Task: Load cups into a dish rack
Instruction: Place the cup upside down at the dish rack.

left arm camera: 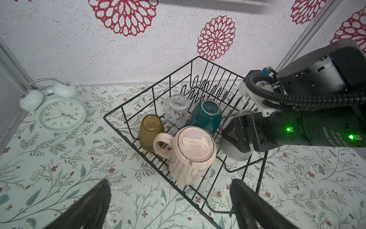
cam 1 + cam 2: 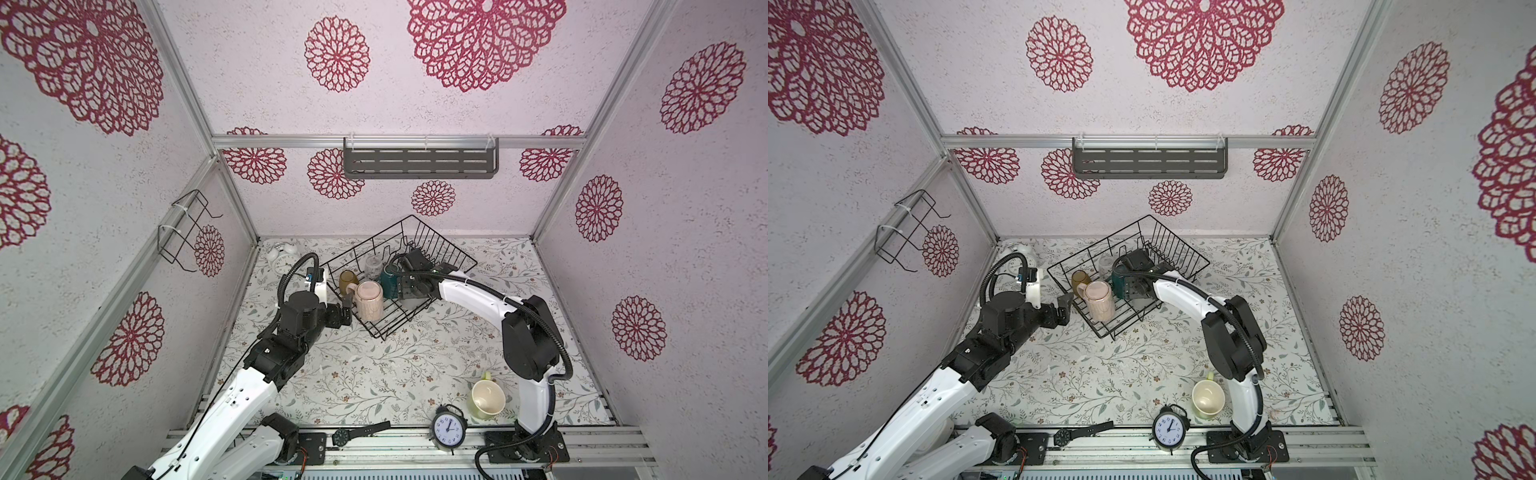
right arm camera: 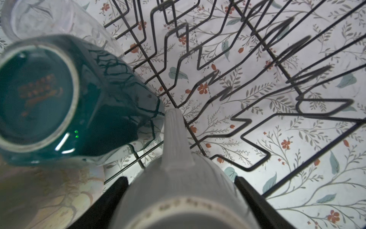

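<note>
Black wire rack (image 2: 444, 238) is set at an angle on the floral worktop (image 2: 374, 374), toward the back wall. Four cups are stood base-up in its left half: an amber tumbler (image 1: 151, 130), a clear glass (image 1: 177, 111) behind it, a teal mug (image 1: 207, 116) tilted beside the glass, and a ribbed pink mug (image 1: 192, 154) at the near edge, its handle turned toward the tumbler. The right pincer (image 3: 180, 179) is positioned inside the rack, just beside the teal mug, and is closed around a grey mug (image 3: 174, 190), with one finger pressed against each side. The grey mug's handle is pointed away from the wrist, toward the rack's floor wires, in front of the plate tines; whether the mug is touching the wires cannot be told. The left pincer (image 2: 345, 315) is held wide open and empty, just outside the rack's near left side, faced toward the pink mug. A yellow-green mug (image 2: 487, 399) is seen on the worktop near the front edge, well apart from the rack, just beside the right arm (image 2: 528, 382) and a black clock (image 2: 449, 428). A white clock (image 1: 59, 111) is stood in the back left corner, and a wristwatch (image 2: 341, 437) is laid on the front rail (image 2: 395, 446). A slotted shelf (image 2: 419, 175) is hung on the back wall
</note>
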